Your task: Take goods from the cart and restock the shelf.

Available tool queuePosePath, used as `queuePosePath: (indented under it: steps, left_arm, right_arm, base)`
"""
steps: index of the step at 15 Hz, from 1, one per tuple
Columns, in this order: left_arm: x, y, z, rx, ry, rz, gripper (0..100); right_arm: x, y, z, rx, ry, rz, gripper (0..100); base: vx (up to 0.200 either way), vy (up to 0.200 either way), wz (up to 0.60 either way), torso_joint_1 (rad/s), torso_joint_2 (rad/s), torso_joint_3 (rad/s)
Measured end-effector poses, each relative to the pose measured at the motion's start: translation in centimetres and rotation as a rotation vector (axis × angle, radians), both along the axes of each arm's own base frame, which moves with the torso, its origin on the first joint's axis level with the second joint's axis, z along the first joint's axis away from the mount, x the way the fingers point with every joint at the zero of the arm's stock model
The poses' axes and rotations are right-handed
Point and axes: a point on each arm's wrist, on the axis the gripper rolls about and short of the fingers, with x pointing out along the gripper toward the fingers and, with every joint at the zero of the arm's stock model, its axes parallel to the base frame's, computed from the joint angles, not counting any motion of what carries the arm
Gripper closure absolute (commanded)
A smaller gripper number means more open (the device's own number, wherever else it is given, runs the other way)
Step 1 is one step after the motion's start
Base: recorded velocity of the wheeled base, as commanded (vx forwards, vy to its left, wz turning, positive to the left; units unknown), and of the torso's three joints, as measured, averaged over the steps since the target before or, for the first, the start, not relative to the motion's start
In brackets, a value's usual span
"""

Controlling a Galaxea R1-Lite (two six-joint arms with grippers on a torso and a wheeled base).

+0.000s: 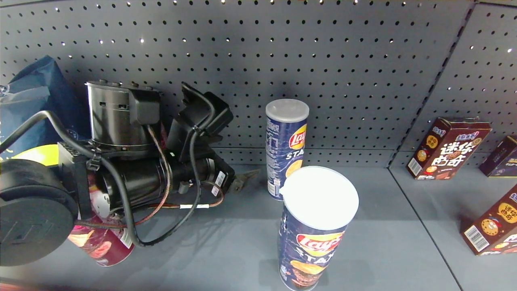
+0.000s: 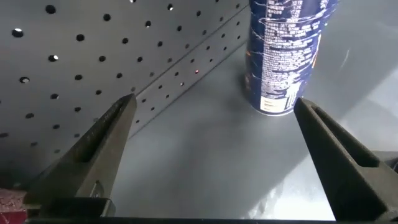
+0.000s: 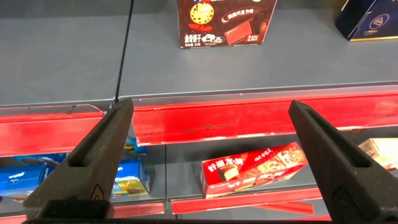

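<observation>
Left end effector (image 2: 214, 102) gaping wide, empty, just beside rear blue cylindrical chip can (image 1: 286, 149) standing on grey metal shelf (image 1: 383, 242). Right end effector (image 3: 209, 106) likewise spreading wide, holding nothing. Risking left-arm cabling snagging and toppling maroon chip can (image 1: 101, 242) underneath.

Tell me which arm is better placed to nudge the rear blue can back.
Left. The left end effector is open over the shelf, with the rear can just ahead. The right end effector hangs outside the shelf front, facing a brown box.

Glossy chip can (image 1: 284, 157) with frosted plastic lid (image 1: 287, 110) on smooth, matt shelf (image 1: 383, 242).
</observation>
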Motion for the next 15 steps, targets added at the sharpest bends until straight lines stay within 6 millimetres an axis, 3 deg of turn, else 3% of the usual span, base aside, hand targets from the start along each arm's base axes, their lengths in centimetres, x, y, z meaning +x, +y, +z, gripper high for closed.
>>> queuePosePath:
  steps: [15]
  left_arm:
    - [1.8,-2.1,-2.2,0.040,0.050,-0.014,0]
  right_arm:
    - [0.0,0.0,0.0,0.000,0.000,0.000,0]
  base:
    - [0.000,0.000,0.00,0.000,0.00,0.000]
